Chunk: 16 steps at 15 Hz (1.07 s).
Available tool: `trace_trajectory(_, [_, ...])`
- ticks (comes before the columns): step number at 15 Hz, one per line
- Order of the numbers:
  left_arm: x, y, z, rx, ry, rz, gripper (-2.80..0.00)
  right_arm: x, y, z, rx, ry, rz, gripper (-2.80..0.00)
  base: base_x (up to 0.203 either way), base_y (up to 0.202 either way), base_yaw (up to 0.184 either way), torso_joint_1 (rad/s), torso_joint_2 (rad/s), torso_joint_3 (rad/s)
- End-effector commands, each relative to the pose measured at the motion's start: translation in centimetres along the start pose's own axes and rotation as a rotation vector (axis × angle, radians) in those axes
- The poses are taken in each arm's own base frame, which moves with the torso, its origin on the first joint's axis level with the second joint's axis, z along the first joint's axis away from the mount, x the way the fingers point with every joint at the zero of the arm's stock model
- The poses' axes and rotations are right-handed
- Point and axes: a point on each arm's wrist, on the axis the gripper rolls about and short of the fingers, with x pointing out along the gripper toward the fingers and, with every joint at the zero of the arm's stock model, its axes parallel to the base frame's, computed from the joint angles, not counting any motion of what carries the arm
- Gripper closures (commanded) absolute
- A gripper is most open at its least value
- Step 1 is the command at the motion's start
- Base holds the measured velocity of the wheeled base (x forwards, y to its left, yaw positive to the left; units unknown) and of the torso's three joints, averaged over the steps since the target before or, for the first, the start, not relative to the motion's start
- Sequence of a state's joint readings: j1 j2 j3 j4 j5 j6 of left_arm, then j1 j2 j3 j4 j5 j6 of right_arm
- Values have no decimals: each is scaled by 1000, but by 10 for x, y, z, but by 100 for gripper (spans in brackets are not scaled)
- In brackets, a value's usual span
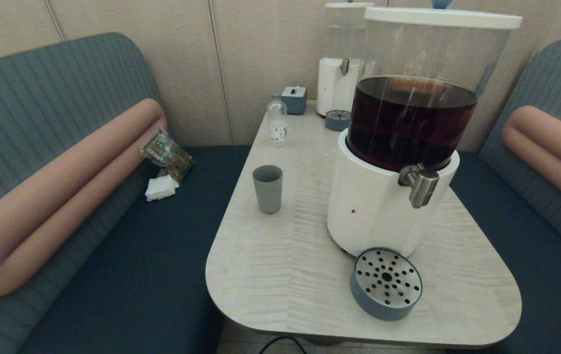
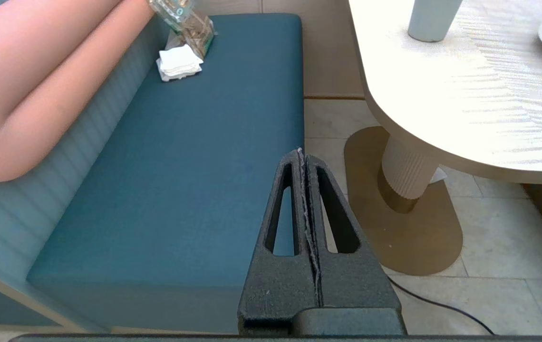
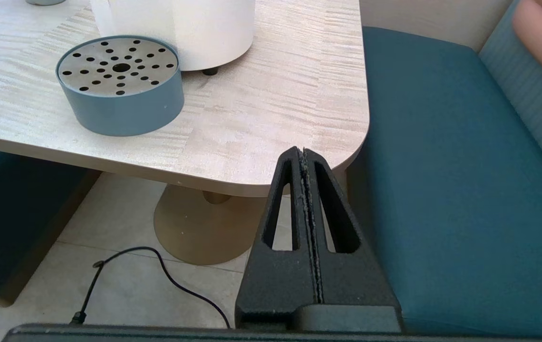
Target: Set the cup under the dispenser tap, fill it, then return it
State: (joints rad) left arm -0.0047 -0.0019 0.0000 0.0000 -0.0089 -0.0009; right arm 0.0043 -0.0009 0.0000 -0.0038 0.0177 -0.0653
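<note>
**Cup stands upright on the left half of the table, off to the side of the tap, and the left arm is the nearer one**

Head view: the cup point(image 1: 267, 188) stands upright and empty on the table point(image 1: 280, 275), near the table's left edge and about midway along it. The dispenser tap point(image 1: 420, 184) juts from the white base of the dark-drink dispenser point(image 1: 398, 162) on the right half of the table, its nozzle pointing down. The round perforated drip tray point(image 1: 386, 283) sits at the foot of the base, toward the near edge. The cup is well apart from both, so the move I expect is a carry across the table from left to right, cup axis kept vertical. A small clear bottle point(image 1: 277, 121) stands farther back along the left edge. Neither arm shows here.

Left wrist view: the left gripper point(image 2: 303, 156) points nearly level above table height over the gap between the blue bench seat point(image 2: 180, 166) and the table pedestal, its fingers pressed together and holding nothing. The bottom of the cup point(image 2: 430, 21) is visible on the tabletop ahead of it, so this arm seems better placed to reach it.

Right wrist view: the right gripper point(image 3: 302, 154) is likewise closed and empty, beside the table's near right corner. The drip tray point(image 3: 120, 83) and the dispenser's white base lie ahead of it; the cup body is out of this view.
</note>
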Motion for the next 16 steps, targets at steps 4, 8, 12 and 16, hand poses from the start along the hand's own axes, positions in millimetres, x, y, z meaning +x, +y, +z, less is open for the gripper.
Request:
trace_trajectory(4, [0,0,0,2,2,0,0,0,0,-1,1,0,1,0,0,0,0,0,0,0])
trace_trajectory(8, [0,0,0,4,2,0,0,0,0,0,27,-3,-1,0,0,0,0,0,0,0])
trace_trajectory(12, [0,0,0,4,2,0,0,0,0,0,25,0,-5,0,0,0,0,0,0,0])
trace_trajectory(16, [0,0,0,4,2,0,0,0,0,0,39,-2,-10,0,0,0,0,0,0,0])
